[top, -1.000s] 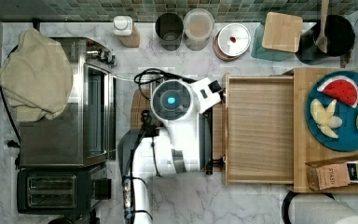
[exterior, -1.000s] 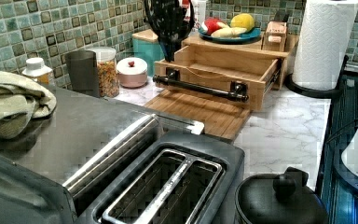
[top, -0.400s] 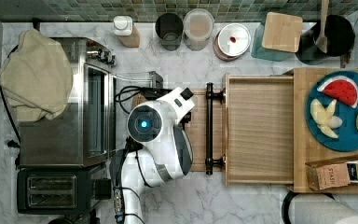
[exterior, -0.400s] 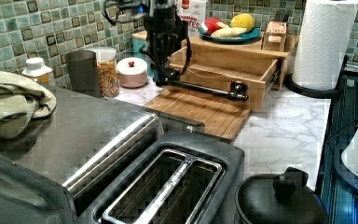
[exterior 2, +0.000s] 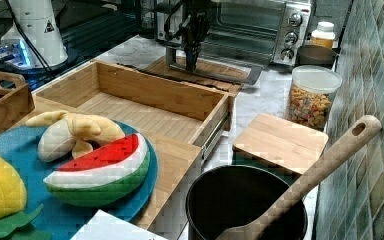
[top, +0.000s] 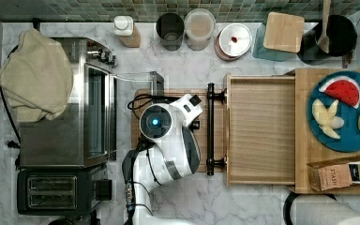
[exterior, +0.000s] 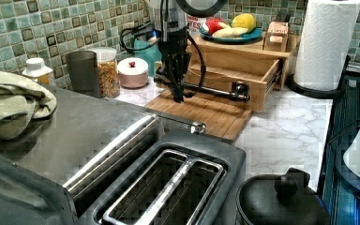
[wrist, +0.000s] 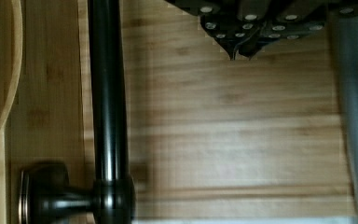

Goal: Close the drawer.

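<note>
Drawer (top: pixel 261 131) stands pulled well out, its black bar handle (top: pixel 210 129) over the cutting board (exterior: pixel 206 112). Claw (exterior: pixel 178 93) hangs just beside the handle, fingers pressed together, holding nothing.

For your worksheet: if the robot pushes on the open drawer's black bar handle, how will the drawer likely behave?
The drawer looks like rigid wood, so it should probably slide straight in rather than flex. Its handle is a round bar on two posts, so a gripper pushing off-centre might slip or skew it slightly.

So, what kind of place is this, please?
Probably a kitchen counter, perhaps a mock-up: a marble worktop with tiled wall, a toaster oven, a toaster and a paper towel roll.
</note>
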`<action>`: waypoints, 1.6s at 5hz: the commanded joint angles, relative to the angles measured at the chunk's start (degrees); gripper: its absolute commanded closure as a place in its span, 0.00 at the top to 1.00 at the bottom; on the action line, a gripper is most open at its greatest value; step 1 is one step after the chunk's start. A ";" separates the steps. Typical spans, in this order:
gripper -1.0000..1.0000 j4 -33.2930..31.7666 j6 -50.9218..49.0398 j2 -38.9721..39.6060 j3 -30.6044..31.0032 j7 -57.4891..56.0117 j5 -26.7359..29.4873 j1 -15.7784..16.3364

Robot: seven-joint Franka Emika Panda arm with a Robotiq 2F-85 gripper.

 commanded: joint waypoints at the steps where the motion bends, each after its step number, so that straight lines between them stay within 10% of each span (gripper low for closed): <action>1: 0.00 -2.89 3.54 -0.53 -4.76 -0.53 -6.86 -2.47; 8: 0.00 3.64 13.38 3.39 -21.37 -26.71 -4.95 -19.95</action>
